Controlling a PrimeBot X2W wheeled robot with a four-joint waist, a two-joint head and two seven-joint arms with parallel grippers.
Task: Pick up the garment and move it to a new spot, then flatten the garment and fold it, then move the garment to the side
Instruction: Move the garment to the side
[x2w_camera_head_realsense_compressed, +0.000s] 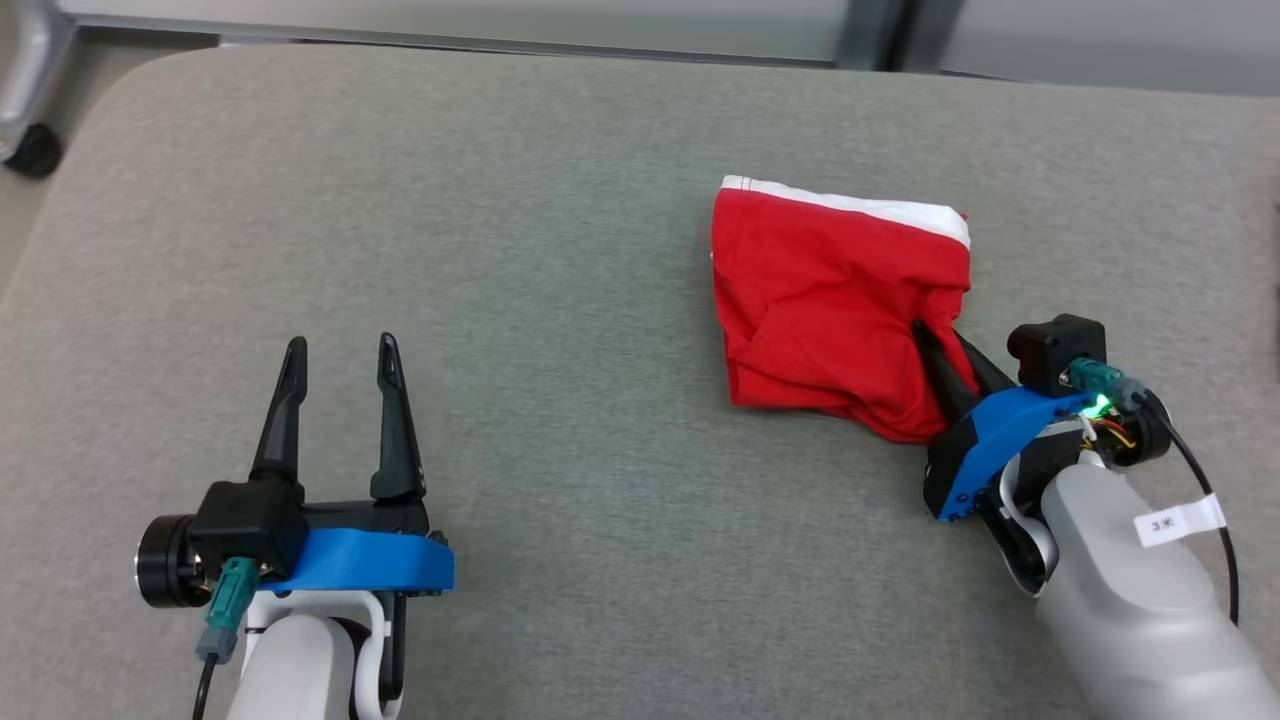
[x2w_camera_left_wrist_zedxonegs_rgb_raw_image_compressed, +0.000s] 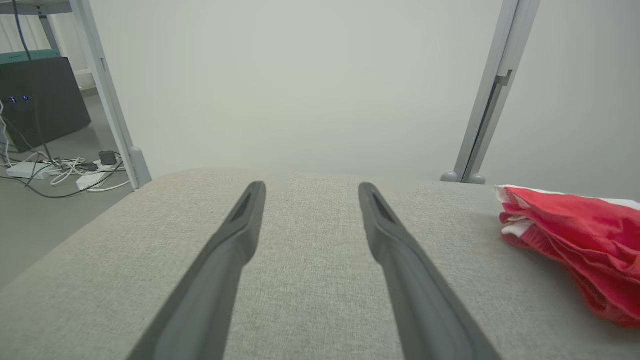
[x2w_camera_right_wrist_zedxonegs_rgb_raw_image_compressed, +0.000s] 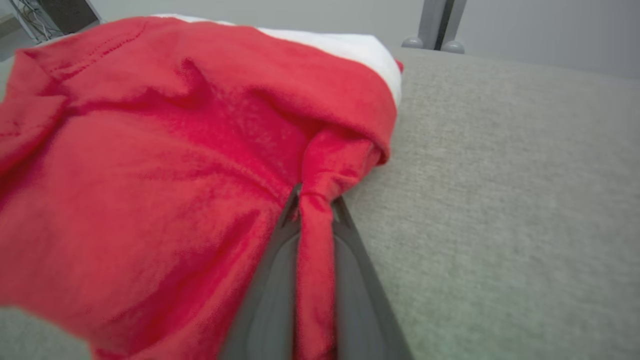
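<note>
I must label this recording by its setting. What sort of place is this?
Probably a lab or test room, not a home: the red garment lies on a plain grey padded surface, metal frame posts stand behind it, and loose cables lie on the bare floor by a dark electronics box.

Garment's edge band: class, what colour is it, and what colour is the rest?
White band on a red garment; clearest in the head view.
</note>
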